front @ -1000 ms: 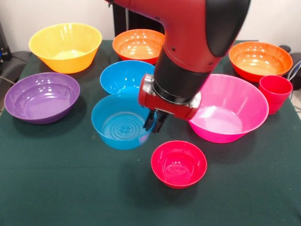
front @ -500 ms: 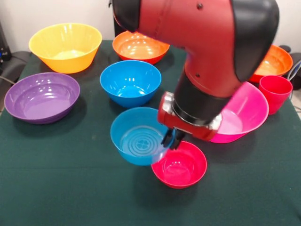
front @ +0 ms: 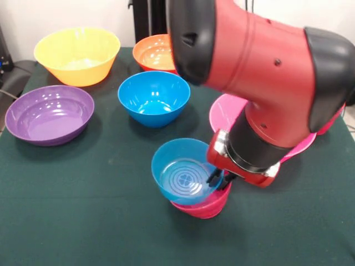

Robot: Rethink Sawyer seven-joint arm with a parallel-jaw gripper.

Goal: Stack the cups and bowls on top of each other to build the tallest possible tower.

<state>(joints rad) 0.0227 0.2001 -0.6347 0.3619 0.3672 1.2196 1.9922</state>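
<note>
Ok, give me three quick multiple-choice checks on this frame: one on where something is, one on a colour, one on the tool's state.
1. Where is the small light-blue ringed plastic bowl?
A. inside the purple bowl
B. over the small magenta-red plastic bowl
C. on bare cloth beside the yellow bowl

2. What colour is the wide glossy bowl at the table's left edge?
A. purple
B. green
C. white

3. What is the tool doing?
A. hanging open, far from any bowl
B. shut on the light-blue bowl's rim
C. holding a red cup

Answers: 1 B, the magenta-red bowl shows only under the blue one. 2 A, it lies below the yellow plastic bowl in the picture. 3 B, the dark fingers pinch the rim on its right side.
</note>
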